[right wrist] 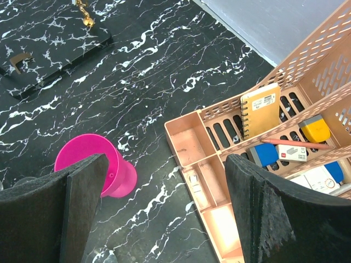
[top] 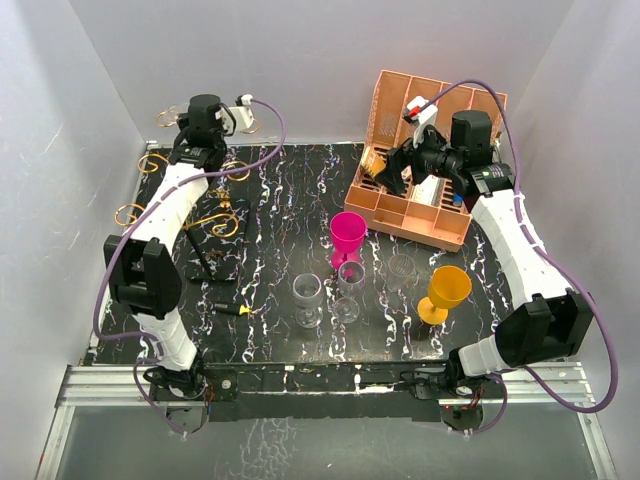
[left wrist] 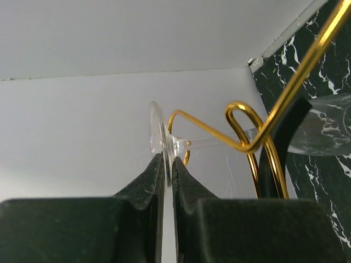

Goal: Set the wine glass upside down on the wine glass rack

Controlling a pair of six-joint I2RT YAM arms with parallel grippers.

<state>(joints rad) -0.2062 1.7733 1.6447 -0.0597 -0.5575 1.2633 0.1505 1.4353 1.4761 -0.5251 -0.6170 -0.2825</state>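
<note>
In the left wrist view my left gripper (left wrist: pixel 168 159) is shut on the thin round foot of a clear wine glass (left wrist: pixel 211 143). The glass's stem runs through a curled gold arm of the wine glass rack (left wrist: pixel 296 87), and its bowl shows on the other side of the wire. From above, the left gripper (top: pixel 203 158) sits among the rack's gold scroll arms (top: pixel 216 222) at the back left. The glass itself is hard to make out there. My right gripper (right wrist: pixel 164 208) is open and holds nothing. It hangs over the front edge of the salmon organiser (right wrist: pixel 219 181).
A pink goblet (top: pixel 348 235) and an orange one (top: pixel 447 290) stand mid-table, with three clear glasses (top: pixel 308 295) around them. The salmon organiser (top: pixel 425 160) holds a notebook and small items at the back right. The rack's black base (right wrist: pixel 55 52) shows near the right wrist view's top left.
</note>
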